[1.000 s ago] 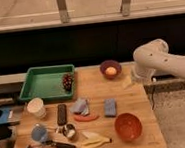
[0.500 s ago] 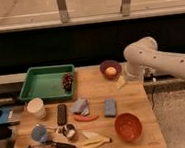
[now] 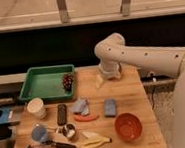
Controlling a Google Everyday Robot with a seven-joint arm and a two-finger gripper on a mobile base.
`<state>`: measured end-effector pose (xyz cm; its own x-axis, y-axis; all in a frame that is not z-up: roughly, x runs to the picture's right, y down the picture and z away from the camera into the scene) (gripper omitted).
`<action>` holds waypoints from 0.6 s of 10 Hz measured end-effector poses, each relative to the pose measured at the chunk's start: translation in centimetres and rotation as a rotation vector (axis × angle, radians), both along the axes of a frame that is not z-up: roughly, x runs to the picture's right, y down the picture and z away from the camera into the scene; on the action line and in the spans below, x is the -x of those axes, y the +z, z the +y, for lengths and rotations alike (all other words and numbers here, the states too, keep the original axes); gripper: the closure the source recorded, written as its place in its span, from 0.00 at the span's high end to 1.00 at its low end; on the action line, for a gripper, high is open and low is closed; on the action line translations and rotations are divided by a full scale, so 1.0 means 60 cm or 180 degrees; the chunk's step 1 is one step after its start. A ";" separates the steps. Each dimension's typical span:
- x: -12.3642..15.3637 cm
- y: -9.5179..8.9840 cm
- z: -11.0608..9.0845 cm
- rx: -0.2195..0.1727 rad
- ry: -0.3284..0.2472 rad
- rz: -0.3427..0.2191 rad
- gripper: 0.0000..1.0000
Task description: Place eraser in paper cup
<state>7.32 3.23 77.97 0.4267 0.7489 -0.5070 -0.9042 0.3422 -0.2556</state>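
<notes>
eraser (image 3: 62, 113) lies near paper cup (image 3: 36, 108); gripper (image 3: 109, 75) above table (image 3: 134, 93), its state unclear

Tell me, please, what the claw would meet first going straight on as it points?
Probably the bare wooden table beside the green tray; the claw points downward there, though depth is unclear.

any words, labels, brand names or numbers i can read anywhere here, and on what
None can be read.
The short off-white paper cup looks plain, and the small black oblong eraser shows no marking.
The white robot arm bears no legible label; its end effector hangs over the back of the wooden table, right of the green plastic tray.
</notes>
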 end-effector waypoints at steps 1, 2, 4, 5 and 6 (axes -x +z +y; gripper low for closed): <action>0.038 0.001 -0.002 -0.0004 -0.0090 -0.0085 0.80; 0.086 -0.003 0.000 -0.0012 -0.0230 -0.0191 0.80; 0.112 -0.006 0.003 -0.0025 -0.0308 -0.0247 0.80; 0.107 -0.007 0.004 -0.0017 -0.0311 -0.0228 0.80; 0.110 -0.007 0.004 -0.0019 -0.0313 -0.0237 0.80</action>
<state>0.74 3.45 77.57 0.5345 0.7045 -0.4669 -0.8449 0.4299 -0.3184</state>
